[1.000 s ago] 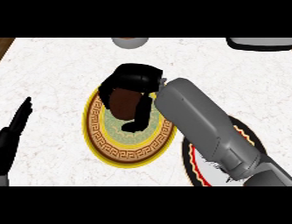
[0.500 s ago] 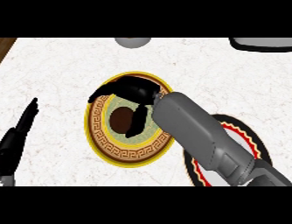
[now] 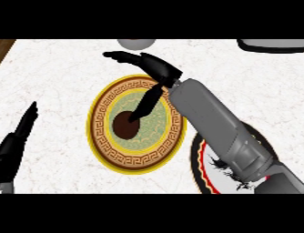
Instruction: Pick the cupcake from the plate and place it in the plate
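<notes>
Right robot hand (image 3: 156, 69) is over the far rim of the round gold-bordered plate with a green centre (image 3: 108, 136), fingers stretched out and released, holding nothing. One dark digit points down toward the dark brown round cupcake (image 3: 124, 125), which sits in the middle of that plate, its tip at or just above the cupcake; I cannot tell whether they touch.

The grey forearm crosses the second plate, white with a red-and-black rim (image 3: 205, 170), near the desk's right front corner, hiding most of it.

My reading: the cupcake rests on the gold-bordered plate and the open fingers suit a let-go or an approach; I cannot tell which.

Left robot hand (image 3: 13, 148) rests open near the desk's left edge, fingers straight, well apart from both plates.

A grey round object (image 3: 136, 43) sits at the far edge.
</notes>
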Tool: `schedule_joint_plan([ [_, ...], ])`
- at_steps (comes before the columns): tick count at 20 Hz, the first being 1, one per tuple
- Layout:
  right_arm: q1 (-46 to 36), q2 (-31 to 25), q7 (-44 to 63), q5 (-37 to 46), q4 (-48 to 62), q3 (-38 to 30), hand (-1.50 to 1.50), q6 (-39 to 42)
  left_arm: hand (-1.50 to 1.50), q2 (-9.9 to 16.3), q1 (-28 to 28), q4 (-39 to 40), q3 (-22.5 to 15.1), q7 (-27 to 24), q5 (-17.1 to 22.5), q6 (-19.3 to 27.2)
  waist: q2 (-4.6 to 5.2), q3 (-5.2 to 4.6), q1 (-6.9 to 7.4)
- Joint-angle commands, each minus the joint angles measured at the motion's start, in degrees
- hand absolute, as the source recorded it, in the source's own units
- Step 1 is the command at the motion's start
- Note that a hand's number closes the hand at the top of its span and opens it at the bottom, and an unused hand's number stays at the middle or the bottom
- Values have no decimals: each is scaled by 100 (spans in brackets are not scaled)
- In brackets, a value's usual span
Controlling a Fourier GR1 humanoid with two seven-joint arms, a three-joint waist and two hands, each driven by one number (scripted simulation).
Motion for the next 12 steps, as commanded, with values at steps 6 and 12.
schedule_joint_plan([
  [6,-410,-647,-882,-803,1557,-1288,-150,1029,0,-76,-268,-65,-150,93,-167,44,118,6,143],
  [12,-606,-1536,-1592,-791,2042,-1486,-150,2083,0,15,-157,-196,-52,41,-58,-75,163,13,299],
])
